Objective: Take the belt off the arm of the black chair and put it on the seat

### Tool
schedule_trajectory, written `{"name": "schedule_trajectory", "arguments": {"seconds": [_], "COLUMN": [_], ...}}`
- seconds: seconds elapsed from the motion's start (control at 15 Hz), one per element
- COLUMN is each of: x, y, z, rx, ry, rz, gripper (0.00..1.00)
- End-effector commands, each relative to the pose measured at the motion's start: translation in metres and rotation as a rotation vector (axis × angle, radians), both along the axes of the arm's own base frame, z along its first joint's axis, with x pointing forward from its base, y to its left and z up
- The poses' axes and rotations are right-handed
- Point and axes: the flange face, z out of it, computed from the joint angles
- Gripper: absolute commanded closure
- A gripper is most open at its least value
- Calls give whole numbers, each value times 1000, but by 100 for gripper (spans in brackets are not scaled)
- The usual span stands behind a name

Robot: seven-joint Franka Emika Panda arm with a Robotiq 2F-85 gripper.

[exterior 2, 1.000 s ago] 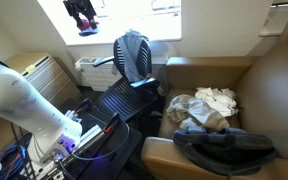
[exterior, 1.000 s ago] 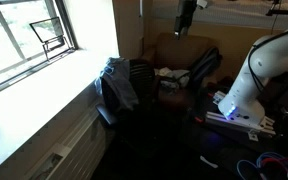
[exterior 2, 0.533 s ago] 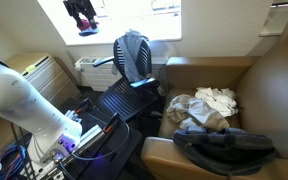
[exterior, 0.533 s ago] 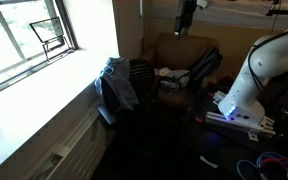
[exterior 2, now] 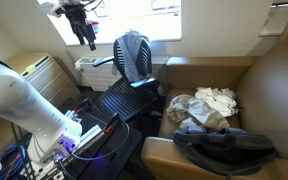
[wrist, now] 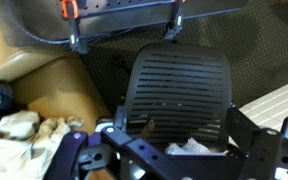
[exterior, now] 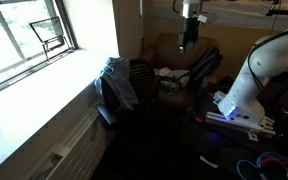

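The black chair (exterior: 132,88) stands by the window sill with a grey garment (exterior: 119,80) draped over its backrest; it also shows in an exterior view (exterior 2: 119,100). In the wrist view its ribbed dark panel (wrist: 179,85) fills the middle. A small brownish strip (wrist: 149,126) lies near its lower edge; I cannot tell whether this is the belt. My gripper (exterior: 189,40) hangs in the air well above the chairs, also seen in an exterior view (exterior 2: 88,38). In the wrist view its jaws (wrist: 174,165) are spread wide and empty.
A wide brown armchair (exterior 2: 254,90) holds a pile of light clothes (exterior 2: 199,108) and a dark bag (exterior 2: 224,148). The white robot base (exterior: 242,95) is on a dark stand, and cables are on the floor. A radiator (exterior 2: 94,70) stands under the window.
My gripper has dropped lower and turned at the wrist, still high above the chair. The chairs and clothes have not moved.
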Motion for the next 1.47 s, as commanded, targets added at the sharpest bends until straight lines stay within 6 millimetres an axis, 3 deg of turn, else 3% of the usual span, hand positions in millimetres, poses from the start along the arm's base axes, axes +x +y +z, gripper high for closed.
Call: {"name": "schedule_trajectory", "arguments": {"seconds": [0.0,0.13,0.2,0.27,0.4,0.6,0.93,1.0,1.13,1.27,1.4], "x": [-23,-31,-22,-26,-26,-14,-11,-13,-15,-15,-15], "y": [18,27,24,28,30,41,69,66,74,72,44], "z": [-85,-131,-91,-110,-128,-113,-113,-112,-112,-116,-128], "rx": [166,254,195,219,228,27,-237,-165,-214,-259,-287], "ry": [108,191,140,174,211,195,183,188,180,163,140], "rz": [-15,-42,-25,-31,-36,-104,-239,-193,-223,-261,-413], "gripper": [0,0,0,0,0,0,0,0,0,0,0]}}
